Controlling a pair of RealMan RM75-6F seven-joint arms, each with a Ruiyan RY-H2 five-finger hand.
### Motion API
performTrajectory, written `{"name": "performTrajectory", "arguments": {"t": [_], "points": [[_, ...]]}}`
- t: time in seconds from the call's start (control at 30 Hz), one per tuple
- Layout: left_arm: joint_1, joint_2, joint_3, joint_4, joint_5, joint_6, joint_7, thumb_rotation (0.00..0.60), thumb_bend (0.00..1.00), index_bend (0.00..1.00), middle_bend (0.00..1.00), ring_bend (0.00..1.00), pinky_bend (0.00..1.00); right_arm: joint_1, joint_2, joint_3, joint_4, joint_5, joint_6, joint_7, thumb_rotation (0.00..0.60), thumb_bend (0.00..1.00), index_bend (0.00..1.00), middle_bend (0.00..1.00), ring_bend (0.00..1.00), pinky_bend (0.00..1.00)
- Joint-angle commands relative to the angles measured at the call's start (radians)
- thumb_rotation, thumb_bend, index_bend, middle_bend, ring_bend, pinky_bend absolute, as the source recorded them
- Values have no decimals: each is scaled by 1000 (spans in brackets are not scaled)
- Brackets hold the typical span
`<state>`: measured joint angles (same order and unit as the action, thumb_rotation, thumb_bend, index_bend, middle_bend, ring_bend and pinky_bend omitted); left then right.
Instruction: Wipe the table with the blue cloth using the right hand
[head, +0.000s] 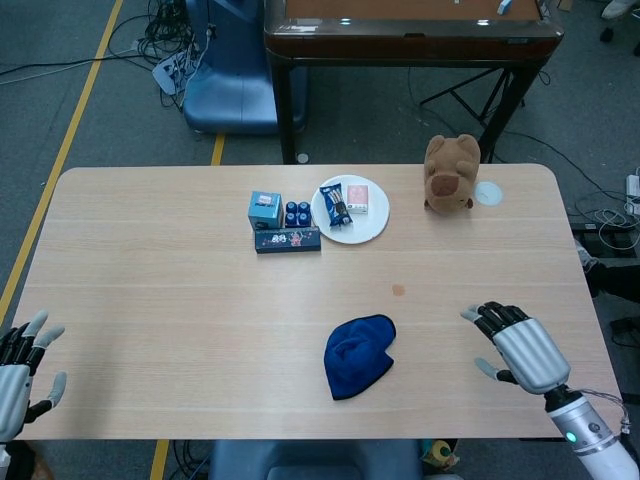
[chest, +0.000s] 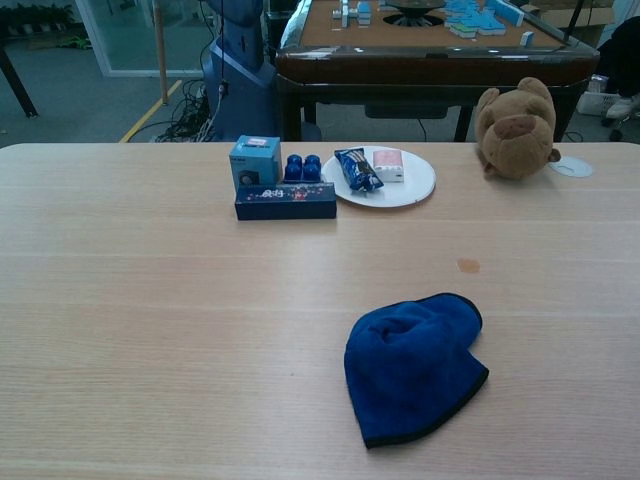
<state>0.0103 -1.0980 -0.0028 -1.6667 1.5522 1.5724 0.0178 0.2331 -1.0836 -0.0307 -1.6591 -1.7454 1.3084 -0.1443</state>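
My right hand (head: 520, 346) hovers empty, fingers spread, beside the crumpled blue microfibre cloth (head: 357, 355) — a shallow grasp risks bunching it, missing the small brown stain (head: 398, 290)

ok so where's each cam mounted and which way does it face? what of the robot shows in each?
Head view: high above the near edge, looking steeply down on the table; the left hand and right hand show, both open.
Chest view: low at the near edge, looking across the tabletop toward the far side; no part of the robot shows.
Shared: blue cloth, white plate, brown plush toy, small stain.
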Motion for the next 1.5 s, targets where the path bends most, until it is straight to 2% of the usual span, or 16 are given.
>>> {"name": "performTrajectory", "arguments": {"t": [0.03,0.27,0.5,0.73,1.13,1.23,1.4,1.5], "points": [[3,2,0,-2,0,5,-2,600,411,178,22,56,34,56,-33,-9,-43,-30,-80,-43,600,283,229,258,210,312],[15,7,4,-4,7,23,-14,600,412,179,22,56,33,156,-135,13,-87,1,-253,-150,600,192,228,244,203,312],[28,17,4,-8,13,49,-32,600,411,178,22,56,34,240,-267,61,-62,91,-385,-268,600,181,223,214,169,312],[34,19,5,-8,14,55,-36,600,411,178,22,55,34,310,-380,93,-1,185,-477,-359,600,181,223,212,163,312],[42,23,6,-4,11,58,-44,600,411,179,22,55,33,394,-523,105,127,349,-571,-453,600,184,223,207,147,310],[44,25,4,-4,11,62,-49,600,412,179,22,56,34,406,-544,105,153,369,-566,-460,600,287,245,263,183,334],[46,27,4,0,10,63,-55,600,411,179,22,56,34,422,-564,101,210,374,-559,-418,600,518,568,477,420,610],[47,27,3,2,6,61,-57,600,411,179,22,55,34,414,-553,101,222,328,-504,-345,600,612,650,542,510,700]]}}
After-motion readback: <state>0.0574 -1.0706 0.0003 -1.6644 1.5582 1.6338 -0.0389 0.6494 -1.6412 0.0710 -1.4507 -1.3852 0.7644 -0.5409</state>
